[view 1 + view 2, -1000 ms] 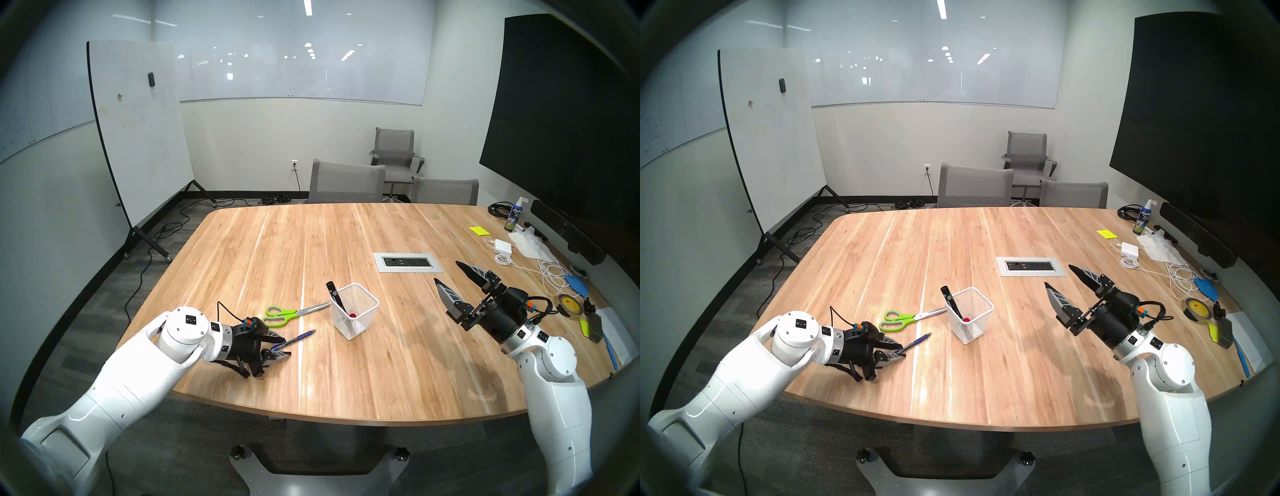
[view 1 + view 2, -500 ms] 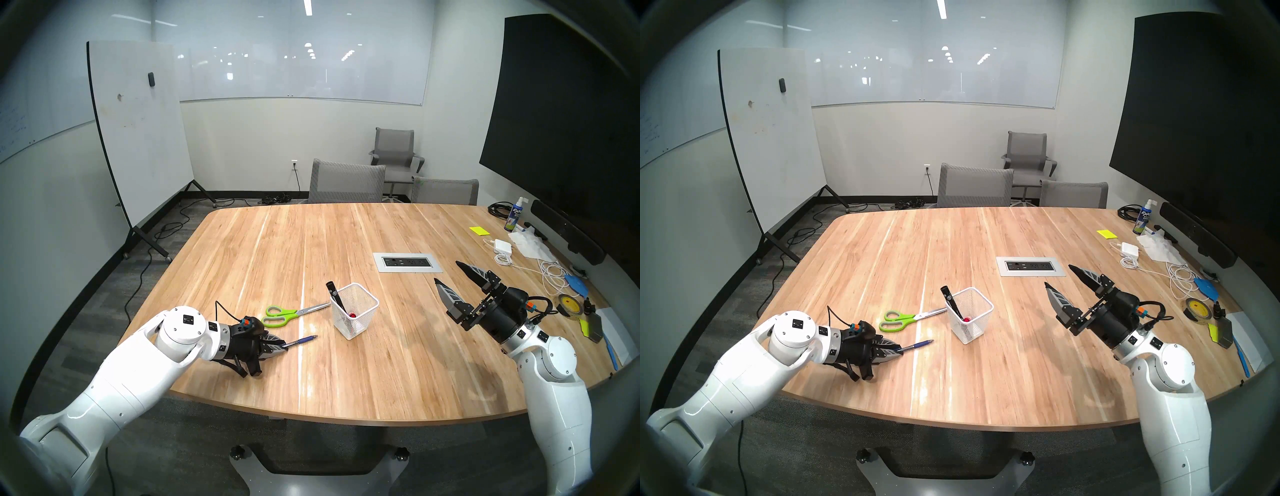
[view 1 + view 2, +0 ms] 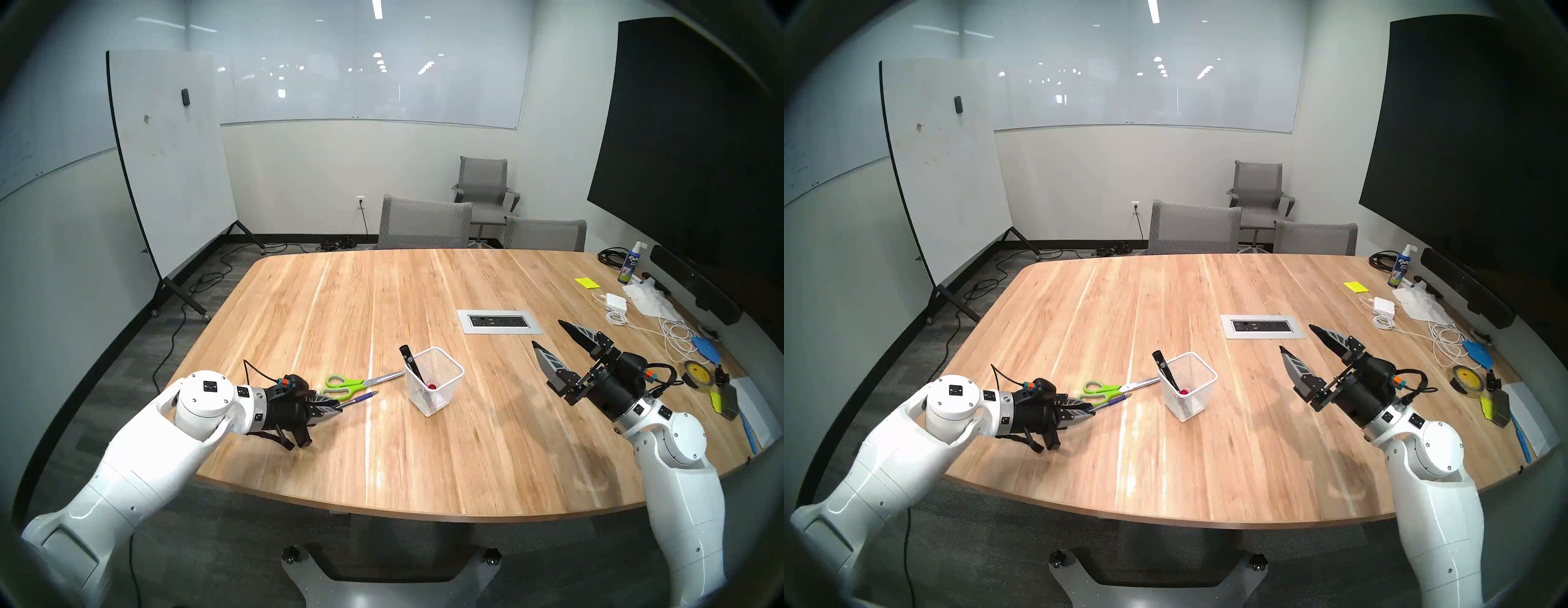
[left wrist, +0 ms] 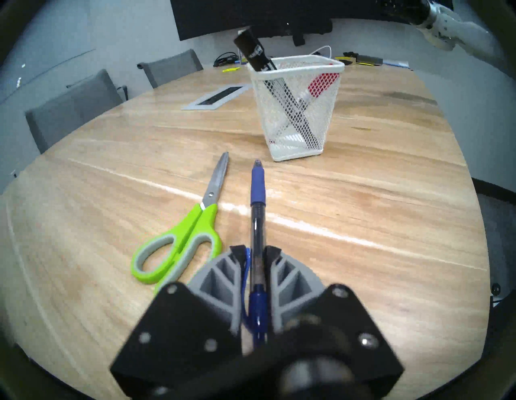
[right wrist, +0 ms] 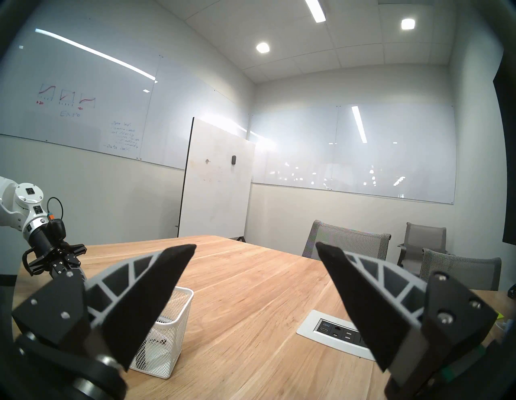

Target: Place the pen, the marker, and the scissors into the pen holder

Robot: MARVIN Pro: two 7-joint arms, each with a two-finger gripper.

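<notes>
My left gripper (image 3: 336,408) (image 4: 256,252) is shut on the rear end of the slim blue pen (image 3: 360,399) (image 4: 257,201), which sticks out forward, lifted off the table. The green-handled scissors (image 3: 348,385) (image 4: 192,231) lie flat just beyond and left of the pen. The white mesh pen holder (image 3: 435,380) (image 4: 297,111) stands to the right with a black marker (image 3: 410,361) (image 4: 252,51) leaning out of it and a red-capped marker (image 4: 321,83) inside. My right gripper (image 3: 551,339) (image 5: 255,248) hovers open and empty, right of the holder.
A power outlet panel (image 3: 498,321) is set into the wooden table (image 3: 424,458) behind the holder. Cables, a charger (image 3: 615,300), tape (image 3: 695,373), a spray bottle (image 3: 632,263) and papers crowd the right edge. Grey chairs (image 3: 424,223) stand at the far side.
My left gripper closed on the pen's rear end, then lifted it and drew back toward the scissors' handles. The right arm has not moved.
</notes>
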